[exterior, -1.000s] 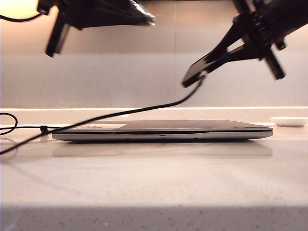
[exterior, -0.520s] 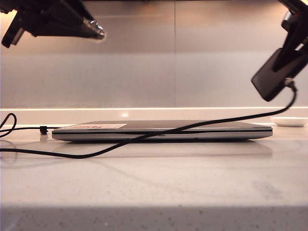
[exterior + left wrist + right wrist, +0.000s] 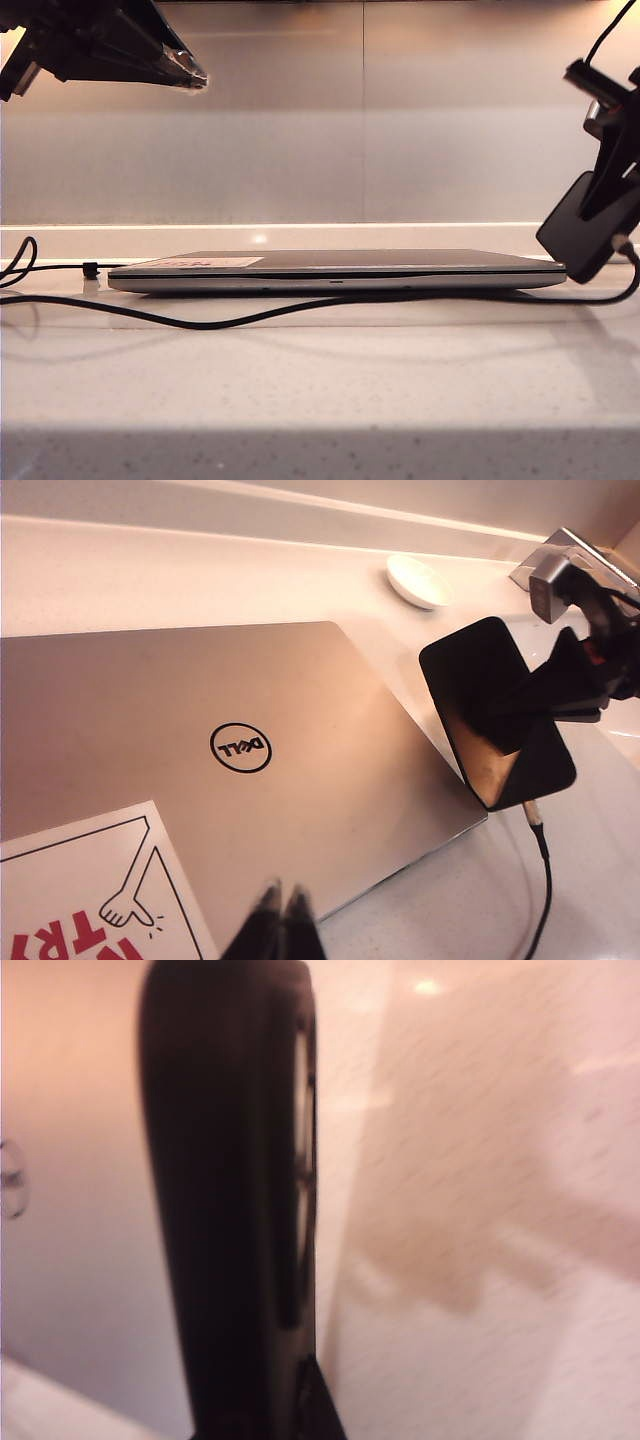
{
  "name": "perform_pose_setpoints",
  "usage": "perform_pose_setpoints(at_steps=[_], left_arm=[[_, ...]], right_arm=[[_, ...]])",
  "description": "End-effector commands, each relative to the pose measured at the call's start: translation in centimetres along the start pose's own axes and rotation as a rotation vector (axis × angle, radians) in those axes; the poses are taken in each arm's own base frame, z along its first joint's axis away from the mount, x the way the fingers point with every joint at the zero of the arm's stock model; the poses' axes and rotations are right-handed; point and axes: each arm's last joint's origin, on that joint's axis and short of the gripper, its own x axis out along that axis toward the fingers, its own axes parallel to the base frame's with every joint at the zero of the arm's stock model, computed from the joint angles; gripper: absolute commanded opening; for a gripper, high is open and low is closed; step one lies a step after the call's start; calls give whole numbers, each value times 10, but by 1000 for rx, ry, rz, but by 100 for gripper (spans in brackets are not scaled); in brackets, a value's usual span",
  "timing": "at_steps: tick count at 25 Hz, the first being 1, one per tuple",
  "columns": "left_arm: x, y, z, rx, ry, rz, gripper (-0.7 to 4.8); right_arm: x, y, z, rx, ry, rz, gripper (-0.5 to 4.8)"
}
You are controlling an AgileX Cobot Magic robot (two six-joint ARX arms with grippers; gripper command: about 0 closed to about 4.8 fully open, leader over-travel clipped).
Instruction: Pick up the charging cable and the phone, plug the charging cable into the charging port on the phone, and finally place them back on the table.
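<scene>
Charging cable (image 3: 230,318): a thin black cord lying in a shallow wave on the nearest part of the pale, speckled, slightly glossy bench (image 3: 320,390), running in front of a wide closed laptop (image 3: 340,272) and curving up at the right of the exterior view to the phone (image 3: 585,240). Its pale plug tip (image 3: 531,811) sits at the lower short edge of the phone; whether it is fully seated in the port cannot be told. A small black tie (image 3: 91,269) marks the cord near its coils at the far left.

The laptop, silver with a round logo and a white-and-red label (image 3: 85,890), lies flat between the two arms, just beside the phone. Behind it a small white dish (image 3: 420,581) rests near the back wall.

The phone, a flat black slab with rounded corners, hangs tilted just above the bench, gripped across its faces by the right gripper (image 3: 608,205), whose jaws are closed on it. The right wrist view shows only the phone's dark edge, blurred.

The left gripper (image 3: 195,72) hovers high at the upper left, well apart from cable and phone, its jaws closed together on nothing, above the laptop lid.
</scene>
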Motion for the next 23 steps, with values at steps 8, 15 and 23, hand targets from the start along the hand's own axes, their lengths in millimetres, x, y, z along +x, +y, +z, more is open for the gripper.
perform_pose_setpoints(at_steps=[8, 15, 23], left_arm=[[-1, -1, 4, 6, -17, -7, -6], [-1, -1, 4, 6, -17, -7, -6], [-1, -1, 4, 6, -17, -8, -6]], right_arm=[[7, -2, 29, -38, -26, -89, -6], [17, -10, 32, -50, -13, -180, 253], [0, -3, 26, -79, -53, -251, 253]])
